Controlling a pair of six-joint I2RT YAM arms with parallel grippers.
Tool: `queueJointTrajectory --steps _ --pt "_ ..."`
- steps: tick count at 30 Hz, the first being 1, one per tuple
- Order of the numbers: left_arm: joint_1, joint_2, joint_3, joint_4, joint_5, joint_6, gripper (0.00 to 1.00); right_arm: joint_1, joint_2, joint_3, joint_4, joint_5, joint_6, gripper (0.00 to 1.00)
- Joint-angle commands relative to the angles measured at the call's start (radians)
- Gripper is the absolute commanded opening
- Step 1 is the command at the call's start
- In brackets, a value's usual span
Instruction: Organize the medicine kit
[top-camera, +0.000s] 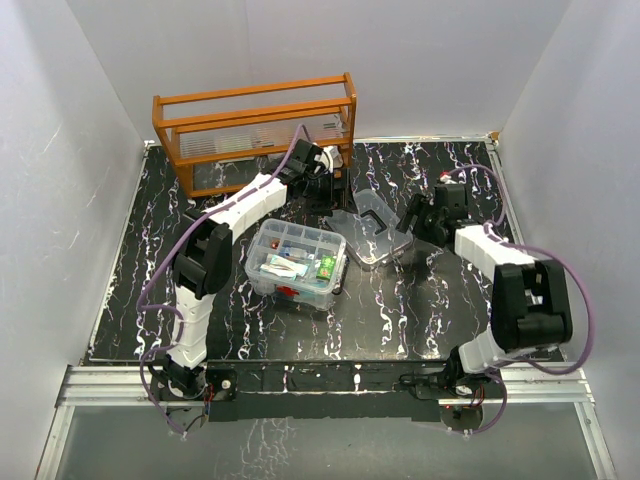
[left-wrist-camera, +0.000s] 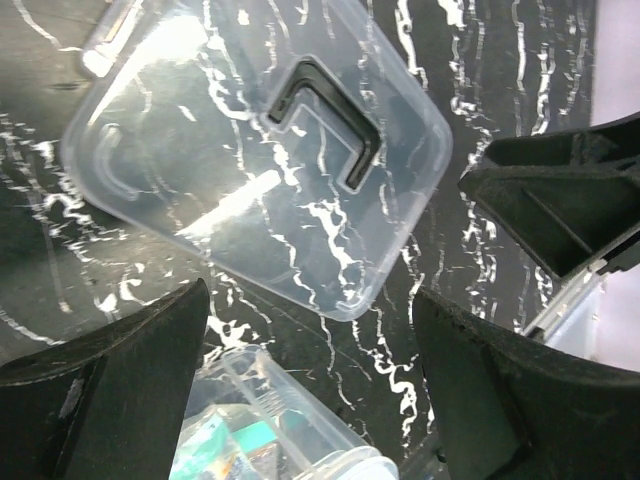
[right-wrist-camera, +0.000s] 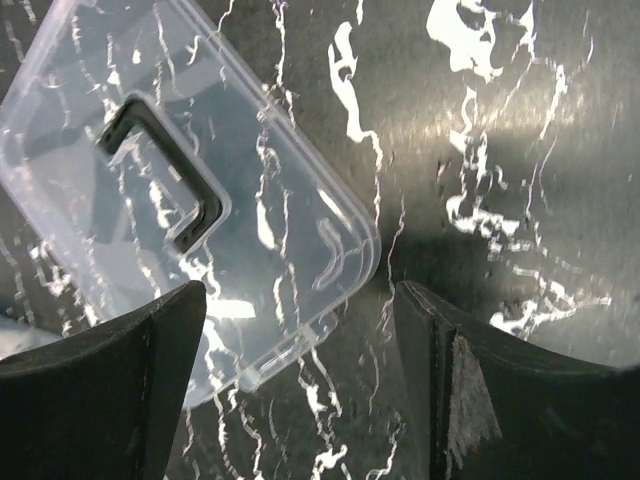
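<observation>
Where the clear lid (top-camera: 377, 229) lies: flat, right of the medicine box (top-camera: 297, 263), between both grippers
Left gripper (left-wrist-camera: 310, 315): spread wide, above it
Right gripper (right-wrist-camera: 300, 300): spread wide, beside it

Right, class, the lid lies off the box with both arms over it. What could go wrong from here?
The lid lies flat on the table, so it may slip or get shoved when grabbed. The left fingers and right fingers hover close together, both open, and could collide. A dragged lid might knock the open box.
</observation>
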Motion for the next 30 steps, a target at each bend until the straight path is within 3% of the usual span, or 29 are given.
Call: queueJointTrajectory --steps 1,7,13,19,30 --pt "0.001 -0.017 0.060 -0.096 -0.105 0.059 0.81 0.040 0.091 0.147 0.034 0.058 -0.092 0.76" --pt "0.000 -0.069 0.052 -0.136 -0.155 0.101 0.83 0.061 0.280 0.326 0.003 0.085 -0.201 0.82" --pt "0.001 -0.131 0.009 -0.134 -0.150 0.118 0.83 0.067 0.431 0.475 -0.094 -0.023 -0.306 0.82" --pt "0.001 -0.175 -0.029 -0.145 -0.139 0.140 0.84 0.078 0.468 0.492 -0.124 -0.096 -0.360 0.83" --pt "0.004 -0.210 -0.044 -0.170 -0.142 0.160 0.84 0.094 0.430 0.471 -0.123 -0.039 -0.330 0.85"
